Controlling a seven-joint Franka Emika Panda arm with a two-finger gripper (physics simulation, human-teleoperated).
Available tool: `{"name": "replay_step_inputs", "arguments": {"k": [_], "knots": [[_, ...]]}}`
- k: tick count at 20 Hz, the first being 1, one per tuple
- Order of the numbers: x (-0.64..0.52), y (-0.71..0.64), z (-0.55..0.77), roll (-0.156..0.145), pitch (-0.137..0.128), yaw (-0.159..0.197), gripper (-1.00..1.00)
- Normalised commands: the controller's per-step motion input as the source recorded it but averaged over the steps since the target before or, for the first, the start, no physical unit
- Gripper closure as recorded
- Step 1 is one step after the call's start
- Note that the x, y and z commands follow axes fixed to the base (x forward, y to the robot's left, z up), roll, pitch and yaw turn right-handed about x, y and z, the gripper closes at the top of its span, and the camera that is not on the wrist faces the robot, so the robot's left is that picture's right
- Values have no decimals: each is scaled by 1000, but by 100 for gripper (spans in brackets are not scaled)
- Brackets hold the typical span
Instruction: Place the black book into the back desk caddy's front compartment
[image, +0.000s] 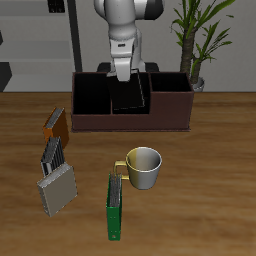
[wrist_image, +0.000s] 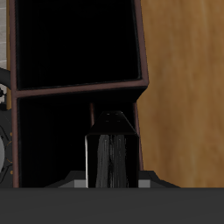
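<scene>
- The black book (image: 128, 95) is thick and plain black, its cover a dark slab hanging slightly tilted inside the back desk caddy (image: 130, 119). In the wrist view the book (wrist_image: 111, 157) shows edge-on: black covers on either side of a streaked grey band of pages.
- The caddy is a long, low, dark-brown open-top box with partitions. The wrist view shows a big dark cell (wrist_image: 79, 44) and smaller cells below its dividing wall.
- Counted on the table: one black book, one caddy, one orange-brown book (image: 57, 124), one green book (image: 115, 207) standing on edge, one cream mug (image: 143, 167), and a grey stack (image: 56, 180) whose make-up I cannot tell.
- With the mug as clock centre in the exterior view, the caddy lies at 12 o'clock, the orange-brown book near 10, the grey stack at 9, and the green book near 7, just beside the mug's handle.
- The gripper (image: 124, 74) hangs over the caddy's middle, with the book directly beneath it, at 6 o'clock from the fingers.
- The jaws stand well apart, clamped on the book's top edge; in the wrist view the book rises between them.
- The book's lower part sits down among the small middle cells, at the front compartment (image: 130, 97); whether it touches the floor cannot be told.
</scene>
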Motion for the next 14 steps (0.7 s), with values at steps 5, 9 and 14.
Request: {"name": "replay_step_inputs", "arguments": {"k": [5,9,14], "knots": [[14,51,-135,17,25,-10,100],[12,-16,-198,6,42,14,100],[36,-18,-211,2,39,-3,100]]}}
